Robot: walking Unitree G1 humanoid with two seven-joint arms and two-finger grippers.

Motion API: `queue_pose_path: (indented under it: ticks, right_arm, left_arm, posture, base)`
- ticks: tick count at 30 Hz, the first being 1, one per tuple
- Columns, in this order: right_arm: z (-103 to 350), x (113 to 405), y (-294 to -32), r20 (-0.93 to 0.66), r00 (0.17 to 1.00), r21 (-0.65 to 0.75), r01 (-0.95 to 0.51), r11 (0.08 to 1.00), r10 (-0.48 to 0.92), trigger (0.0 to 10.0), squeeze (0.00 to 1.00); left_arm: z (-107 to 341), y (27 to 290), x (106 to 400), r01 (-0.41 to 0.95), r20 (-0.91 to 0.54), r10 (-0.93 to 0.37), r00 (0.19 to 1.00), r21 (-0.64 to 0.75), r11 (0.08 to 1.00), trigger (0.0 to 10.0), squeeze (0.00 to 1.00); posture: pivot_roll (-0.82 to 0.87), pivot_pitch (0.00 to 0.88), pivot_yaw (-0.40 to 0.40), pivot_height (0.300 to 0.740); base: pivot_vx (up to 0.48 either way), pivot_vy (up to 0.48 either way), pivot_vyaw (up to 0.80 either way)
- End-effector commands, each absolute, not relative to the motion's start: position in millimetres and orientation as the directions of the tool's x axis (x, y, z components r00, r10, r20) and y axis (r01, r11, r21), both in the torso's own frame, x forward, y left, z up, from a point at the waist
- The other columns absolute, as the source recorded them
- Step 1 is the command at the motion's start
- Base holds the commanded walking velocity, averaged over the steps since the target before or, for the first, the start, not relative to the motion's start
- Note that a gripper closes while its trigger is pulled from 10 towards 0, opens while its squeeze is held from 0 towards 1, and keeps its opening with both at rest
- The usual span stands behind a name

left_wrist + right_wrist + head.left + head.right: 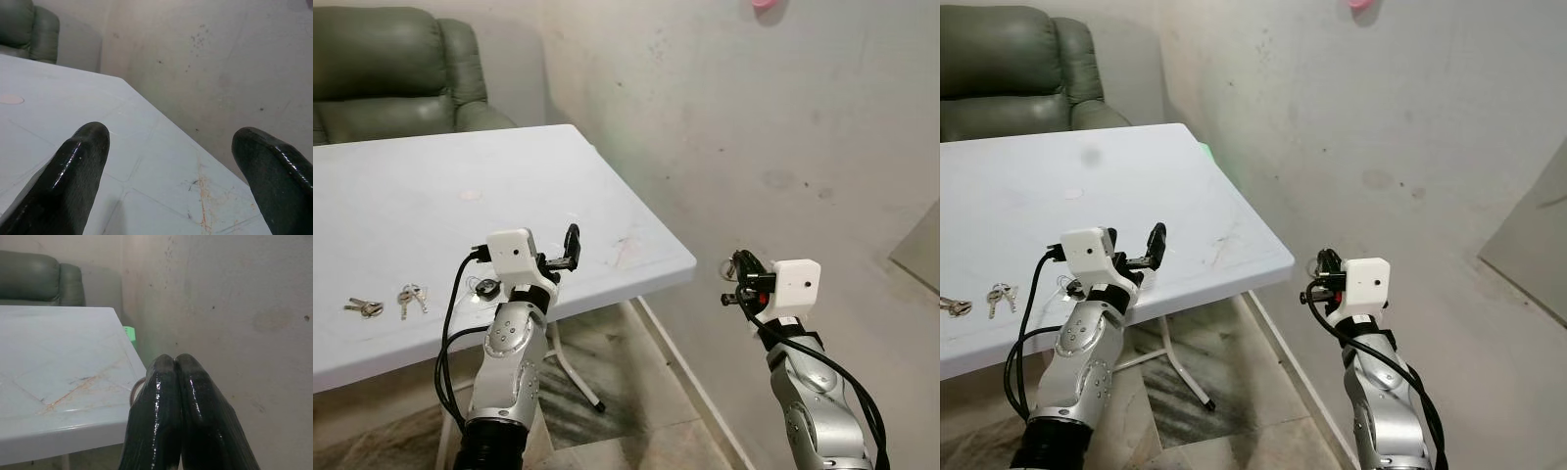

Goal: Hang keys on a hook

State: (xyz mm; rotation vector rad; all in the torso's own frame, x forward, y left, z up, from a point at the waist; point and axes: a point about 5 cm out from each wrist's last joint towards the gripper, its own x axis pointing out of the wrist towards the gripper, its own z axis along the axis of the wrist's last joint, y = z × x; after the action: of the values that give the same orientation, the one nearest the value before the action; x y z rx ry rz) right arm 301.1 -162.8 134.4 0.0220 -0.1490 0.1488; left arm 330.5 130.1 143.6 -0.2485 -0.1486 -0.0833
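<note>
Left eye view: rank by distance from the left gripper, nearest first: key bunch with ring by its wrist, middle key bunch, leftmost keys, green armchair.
From the left gripper, over the white table:
1. Key bunch with ring, beside its wrist.
2. Middle key bunch, further to the robot's left.
3. Leftmost keys, near the front edge.
4. Green armchair, behind the table.

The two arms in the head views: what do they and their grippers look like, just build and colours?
Both arms are silver metal with rounded, jointed segments and black cables looping along the outside. Each wrist carries a white boxy camera housing with a small dark lens. The left gripper and the right gripper each have two long, glossy black fingers with rounded tips. A small red part shows beside the right one's housing.
</note>
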Motion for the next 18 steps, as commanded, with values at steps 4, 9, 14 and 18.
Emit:
queue_pose_path:
  ticks: [4,9,14,18]
  right_arm:
    - [141.7,303.1,-163.9,0.171,0.976,0.005,-0.141,0.990,0.138,10.0,0.00]
    - [142.2,303.6,-163.2,0.173,0.975,0.005,-0.141,0.990,0.138,10.0,0.00]
    - [142.4,303.9,-164.5,0.173,0.976,0.005,-0.135,0.991,0.132,10.0,0.00]
    - [142.5,303.9,-164.7,0.173,0.977,0.007,-0.132,0.991,0.128,10.0,0.00]
  left_arm:
    - [148.6,128.1,330.4,0.111,0.174,-0.073,0.982,-0.226,0.968,10.0,0.00]
    - [148.4,127.2,329.7,0.116,0.175,-0.078,0.981,-0.221,0.968,10.0,0.00]
    - [148.4,124.2,329.0,0.126,0.174,-0.089,0.981,-0.212,0.969,10.0,0.00]
    - [147.9,123.6,328.8,0.128,0.171,-0.092,0.981,-0.211,0.969,10.0,0.00]
  posture:
    - [0.01,0.000,-0.066,0.740]
    - [0.01,0.000,-0.066,0.740]
    - [0.01,0.000,-0.065,0.740]
    - [0.01,0.001,-0.062,0.740]
  base:
    - [0.000,0.000,-0.58]
    - [0.000,0.000,-0.58]
    - [0.000,0.000,-0.58]
    - [0.000,0.000,-0.58]
